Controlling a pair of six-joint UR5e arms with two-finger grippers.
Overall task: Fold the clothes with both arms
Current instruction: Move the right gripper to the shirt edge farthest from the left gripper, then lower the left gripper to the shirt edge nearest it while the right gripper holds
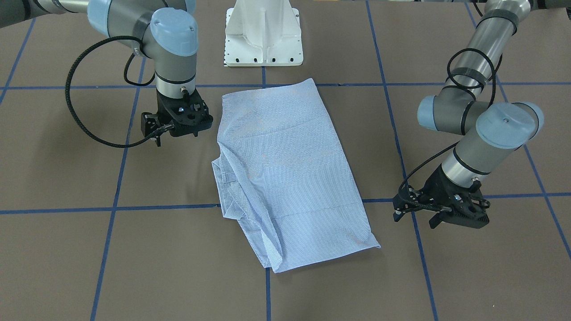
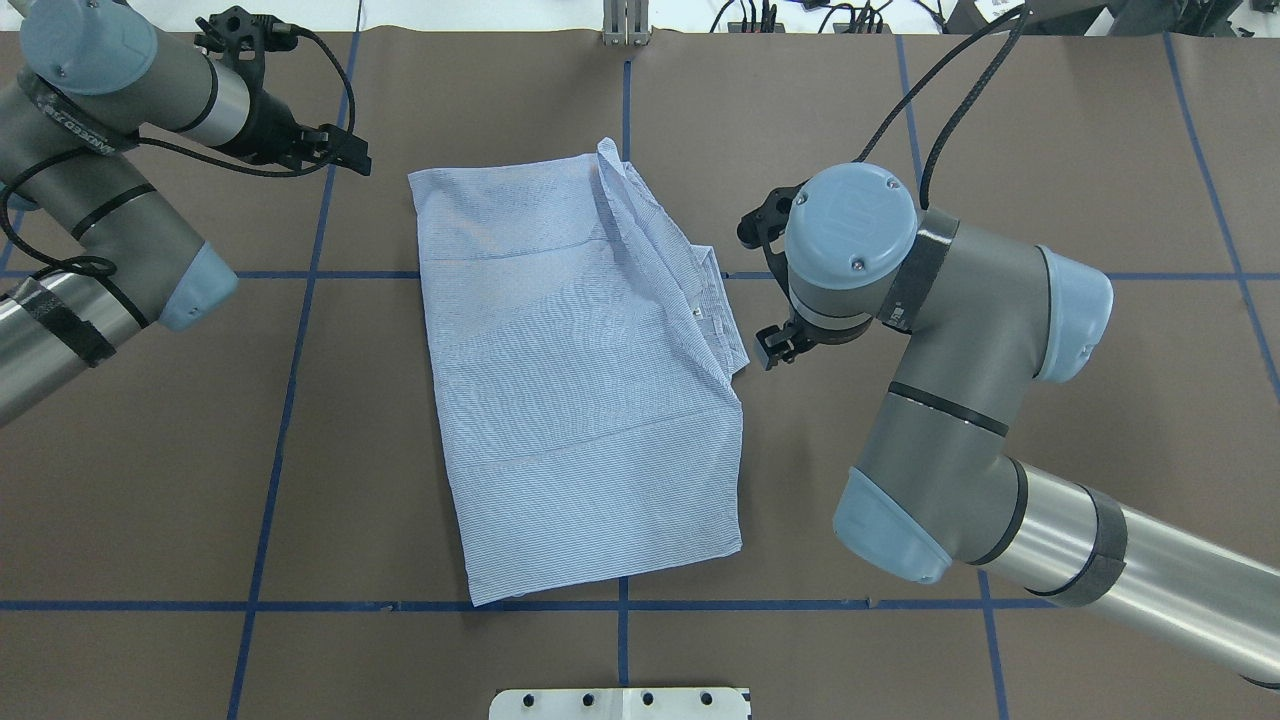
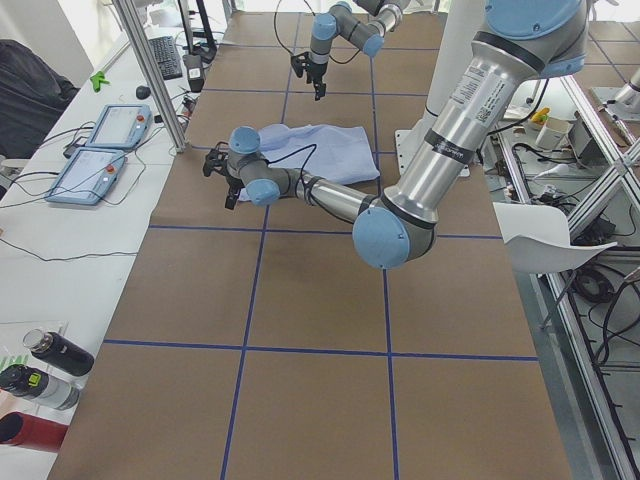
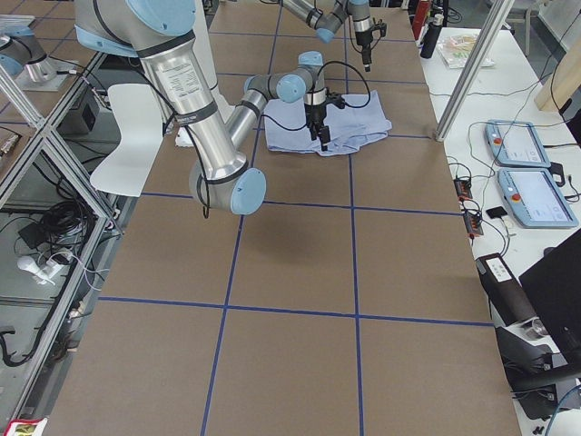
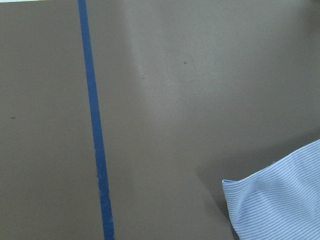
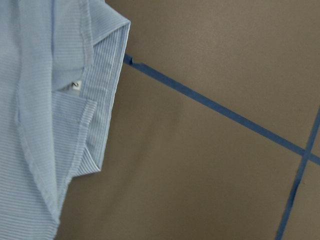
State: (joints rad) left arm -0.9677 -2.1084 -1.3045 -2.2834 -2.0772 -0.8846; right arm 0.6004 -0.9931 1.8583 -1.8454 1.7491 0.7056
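Observation:
The light blue striped shirt (image 1: 285, 169) lies folded into a long rectangle at mid-table, its collar side bunched along one long edge (image 2: 700, 290). My left gripper (image 2: 352, 152) hovers off the shirt's far left corner, open and empty; it also shows in the front view (image 1: 459, 223). Its wrist view shows only a shirt corner (image 5: 280, 205) on the brown table. My right gripper (image 1: 183, 131) hangs just beside the collar edge, mostly hidden under its wrist in the overhead view (image 2: 772, 345). It looks open and holds nothing. Its wrist view shows the collar with a label (image 6: 75, 85).
The white pedestal base (image 1: 263, 40) stands at the robot's edge of the table behind the shirt. Blue tape lines (image 2: 290, 400) grid the brown tabletop. Teach pendants (image 3: 100, 150) and bottles (image 3: 50, 370) lie on a side bench beyond the table.

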